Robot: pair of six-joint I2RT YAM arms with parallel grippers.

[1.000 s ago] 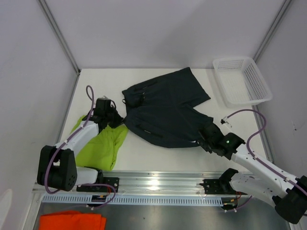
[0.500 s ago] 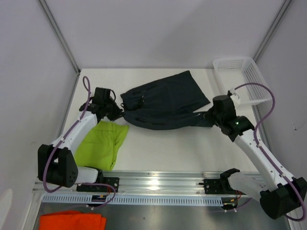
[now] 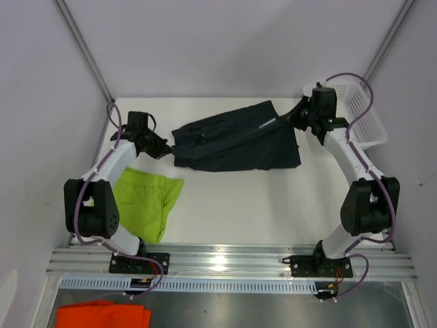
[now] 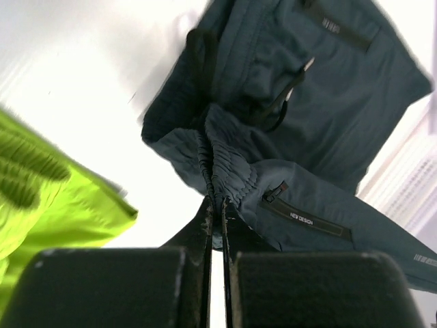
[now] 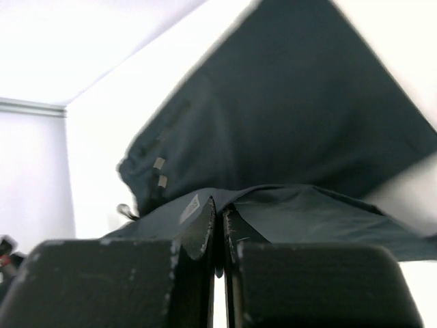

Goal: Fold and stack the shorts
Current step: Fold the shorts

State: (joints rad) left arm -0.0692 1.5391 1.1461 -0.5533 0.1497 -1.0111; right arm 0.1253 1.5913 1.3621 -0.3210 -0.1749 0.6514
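Step in hand, by my read: folding the dark shorts, which lie doubled over toward 12 o'clock on the table. L gripper has its fingers clamped on the waistband at the 9 o'clock end. R gripper is pinched tight on the leg end at 2 o'clock. Next prob. needs the top layer laid flat w/ edges lined up, then release. Basket sits just beside R at 3 o'clock, so it's tight there. Lime shorts lie apart at 8 o'clock. Bare room toward 6 o'clock.

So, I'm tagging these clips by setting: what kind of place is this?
Probably a robotics lab cell, not a home: plain white partition walls, a silver aluminium mounting rail, and a white table.
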